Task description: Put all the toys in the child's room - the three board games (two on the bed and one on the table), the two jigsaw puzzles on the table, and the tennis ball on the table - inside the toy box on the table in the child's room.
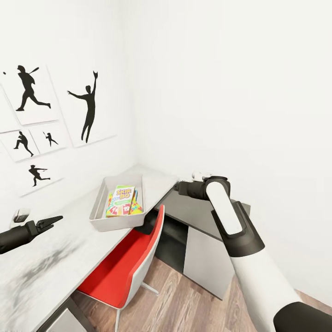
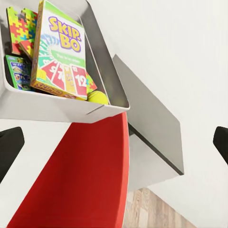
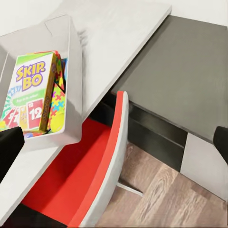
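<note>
A white-walled room with a wood floor point(image 1: 184, 304). At lower left of the head view the left tool point(image 1: 54, 221) hovers over the pale desk point(image 1: 55, 258), fingers spread, empty. The right tool point(image 1: 182, 188) at centre right is open and empty. Beyond the red chair point(image 1: 124, 263), the grey tray point(image 1: 99, 207) at centre holds the yellow-green game box point(image 1: 121, 200), puzzles point(image 2: 21, 28) and ball point(image 2: 97, 97).
</note>
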Controlling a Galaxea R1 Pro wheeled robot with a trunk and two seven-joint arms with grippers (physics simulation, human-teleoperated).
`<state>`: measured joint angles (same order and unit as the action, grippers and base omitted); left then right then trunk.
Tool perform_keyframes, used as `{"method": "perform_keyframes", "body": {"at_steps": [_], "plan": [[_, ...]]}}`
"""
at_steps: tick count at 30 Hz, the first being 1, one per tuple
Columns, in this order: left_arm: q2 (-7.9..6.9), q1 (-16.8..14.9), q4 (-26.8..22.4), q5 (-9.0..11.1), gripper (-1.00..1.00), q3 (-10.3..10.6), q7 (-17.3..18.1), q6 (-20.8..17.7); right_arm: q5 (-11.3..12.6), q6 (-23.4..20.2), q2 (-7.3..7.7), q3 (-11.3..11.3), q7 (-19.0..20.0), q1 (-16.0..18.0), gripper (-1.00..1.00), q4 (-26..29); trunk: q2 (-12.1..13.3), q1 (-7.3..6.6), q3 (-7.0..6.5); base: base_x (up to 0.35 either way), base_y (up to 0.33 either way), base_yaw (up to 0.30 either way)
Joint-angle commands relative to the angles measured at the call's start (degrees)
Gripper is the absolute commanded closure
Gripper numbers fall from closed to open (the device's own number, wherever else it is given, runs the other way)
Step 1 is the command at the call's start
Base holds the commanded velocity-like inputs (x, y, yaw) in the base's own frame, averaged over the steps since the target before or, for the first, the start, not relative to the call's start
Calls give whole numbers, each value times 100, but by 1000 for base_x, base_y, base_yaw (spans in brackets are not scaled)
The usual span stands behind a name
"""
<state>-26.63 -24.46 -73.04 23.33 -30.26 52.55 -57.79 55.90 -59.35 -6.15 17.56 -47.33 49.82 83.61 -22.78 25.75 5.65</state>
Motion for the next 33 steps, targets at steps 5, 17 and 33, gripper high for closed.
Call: {"method": "perform_keyframes", "body": {"at_steps": [5, 17, 33], "plan": [[-1, -6, 1, -13, -100, -6, 27, -18, 48, -17, -2, 11, -62, -4, -100, -54, -13, 4, 13, -4, 0, -1], [-1, -6, 1, -12, -100, -6, 27, -18, 44, -16, -7, -5, -63, -4, -100, -71, -13, 4, 13, 0, 0, 0], [-1, -6, 1, -7, -100, -6, 27, -18, 44, 1, -45, -32, -66, -5, -100, -53, -13, 4, -103, 0, 0, 0]]}}
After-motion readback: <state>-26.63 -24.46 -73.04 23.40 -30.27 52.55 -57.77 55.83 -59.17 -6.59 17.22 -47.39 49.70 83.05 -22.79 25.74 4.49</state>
